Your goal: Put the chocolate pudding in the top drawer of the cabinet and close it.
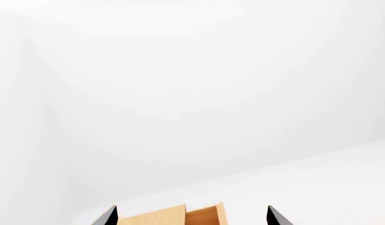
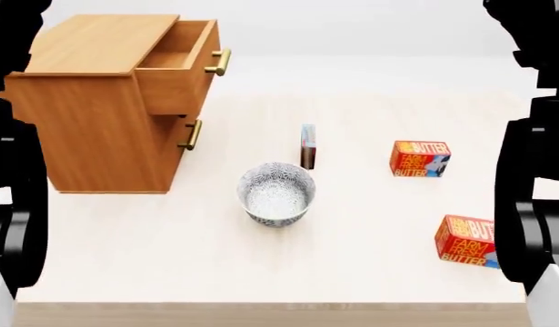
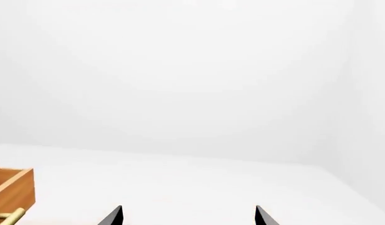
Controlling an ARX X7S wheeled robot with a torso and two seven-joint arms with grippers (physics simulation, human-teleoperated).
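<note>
The chocolate pudding [image 2: 308,146], a thin box with a pale blue face and dark edge, stands on edge mid-table just behind the bowl. The honey-brown cabinet [image 2: 88,129] stands at the far left, its top drawer [image 2: 179,68] pulled out and showing nothing inside. In the left wrist view the drawer [image 1: 201,216] and cabinet top peek up between the tips of my left gripper [image 1: 192,218], which is open and holds nothing. My right gripper [image 3: 188,216] is open too, facing white background. Both arms are raised at the head view's sides, far from the pudding.
A patterned bowl [image 2: 276,193] sits in front of the pudding. Two red-orange butter boxes lie to the right, one [image 2: 420,159] farther back and one [image 2: 466,240] near my right arm. The wooden table's front edge [image 2: 279,313] runs along the bottom.
</note>
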